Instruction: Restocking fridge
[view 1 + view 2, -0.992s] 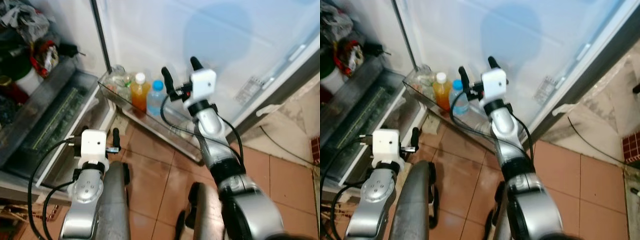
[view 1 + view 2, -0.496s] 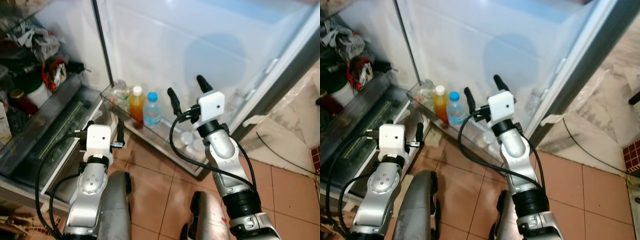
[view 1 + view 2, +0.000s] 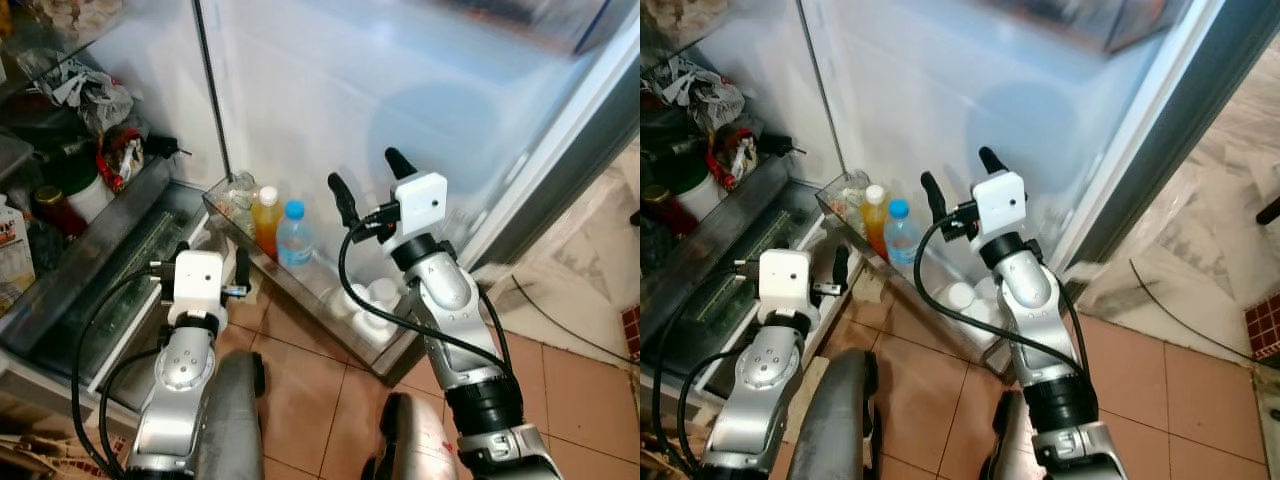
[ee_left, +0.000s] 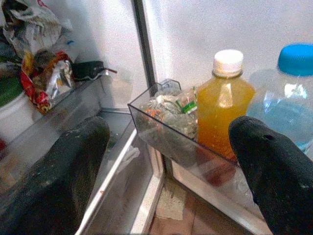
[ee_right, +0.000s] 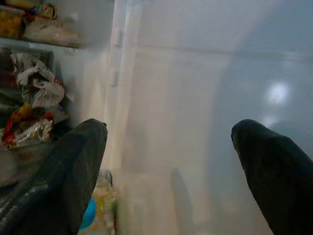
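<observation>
Plainly, both grippers carry nothing, so the step in hand reads as choosing a spot before anything goes in.
Fridge shelves (image 3: 90, 240): far left – crowded with a white tub (image 3: 80, 190), a red packet (image 3: 118, 160) and crumpled bags; little free room there.
Left gripper (image 3: 210, 262): low, beside the lower shelf's front edge, fingers spread apart and holding nothing; it looks toward the near end of the door bin.
Door bin (image 3: 300, 290): clear tray along the bottom edge of the open door (image 3: 400, 80); a green-wrapped bundle (image 4: 168, 110) fills its hinge-side corner.
Orange juice bottle (image 3: 266, 218): upright in the bin, touching the bundle.
Water bottle (image 3: 294, 235): just beside the juice, blue cap up.
White cups (image 3: 370, 300): further along the bin, toward its far end.
Right gripper (image 3: 366, 180): raised before the door's inner face, above the bin, fingers wide and bare.
Doing it well: I judge the gap between water bottle and cups the safest slot – lower any new item straight down, upright, without nudging the neighbours.
</observation>
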Controlling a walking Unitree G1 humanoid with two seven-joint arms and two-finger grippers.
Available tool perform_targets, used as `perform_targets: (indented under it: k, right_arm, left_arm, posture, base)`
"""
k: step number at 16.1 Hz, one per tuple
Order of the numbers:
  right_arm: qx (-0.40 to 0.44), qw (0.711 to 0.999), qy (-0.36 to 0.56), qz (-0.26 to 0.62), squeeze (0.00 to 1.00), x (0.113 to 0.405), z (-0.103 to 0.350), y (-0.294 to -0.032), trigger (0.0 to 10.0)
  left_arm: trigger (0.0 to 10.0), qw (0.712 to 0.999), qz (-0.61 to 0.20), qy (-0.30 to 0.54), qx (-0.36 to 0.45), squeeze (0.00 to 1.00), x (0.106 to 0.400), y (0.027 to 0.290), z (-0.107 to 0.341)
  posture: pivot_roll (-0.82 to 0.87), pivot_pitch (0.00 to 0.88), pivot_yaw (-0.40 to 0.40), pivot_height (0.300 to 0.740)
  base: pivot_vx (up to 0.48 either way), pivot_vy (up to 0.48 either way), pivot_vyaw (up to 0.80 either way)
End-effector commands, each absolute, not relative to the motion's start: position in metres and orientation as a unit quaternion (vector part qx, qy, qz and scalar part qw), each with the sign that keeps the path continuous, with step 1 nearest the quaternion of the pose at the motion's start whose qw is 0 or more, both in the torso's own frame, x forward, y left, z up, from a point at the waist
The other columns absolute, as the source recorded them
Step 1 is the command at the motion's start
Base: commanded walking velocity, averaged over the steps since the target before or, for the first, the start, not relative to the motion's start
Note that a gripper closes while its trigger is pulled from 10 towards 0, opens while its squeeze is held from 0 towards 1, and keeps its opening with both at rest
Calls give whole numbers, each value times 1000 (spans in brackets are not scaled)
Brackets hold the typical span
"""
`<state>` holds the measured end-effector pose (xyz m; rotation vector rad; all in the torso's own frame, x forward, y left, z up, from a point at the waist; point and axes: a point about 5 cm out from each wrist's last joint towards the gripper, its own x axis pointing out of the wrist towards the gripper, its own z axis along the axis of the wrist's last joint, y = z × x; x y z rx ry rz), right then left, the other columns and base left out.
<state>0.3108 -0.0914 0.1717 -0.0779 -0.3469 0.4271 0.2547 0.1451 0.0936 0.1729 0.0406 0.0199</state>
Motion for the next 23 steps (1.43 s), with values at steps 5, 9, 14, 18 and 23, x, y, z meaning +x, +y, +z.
perform_targets:
  k: [5, 9, 14, 18, 23]
  right_arm:
    - [-45, 960, -189, 204, 0, 315, 184, -96, 10000]
    - [-50, 960, -186, 204, 0, 318, 183, -98, 10000]
    - [-60, 960, -180, 205, 0, 321, 181, -97, 10000]
    - [-66, 955, -186, 221, 0, 316, 178, -95, 10000]
    - [-66, 960, -165, 218, 0, 317, 170, -97, 10000]
  left_arm:
    - [10000, 995, 14, 11, 94, 0, 254, 145, 97]
    - [10000, 995, 11, 13, 97, 0, 253, 145, 97]
    - [10000, 995, 11, 12, 96, 0, 255, 144, 98]
    - [10000, 995, 12, 9, 94, 0, 254, 145, 98]
    - [10000, 995, 10, 12, 95, 0, 255, 144, 98]
  posture:
    - [158, 40, -34, 731]
    - [162, 38, -33, 740]
    - [163, 33, -32, 740]
    - [162, 22, -32, 740]
    - [157, 21, -28, 740]
  base:
    - [0, 0, 0]
    - [0, 0, 0]
    - [0, 0, -168]
    - [0, 0, 0]
    - [-152, 0, 0]
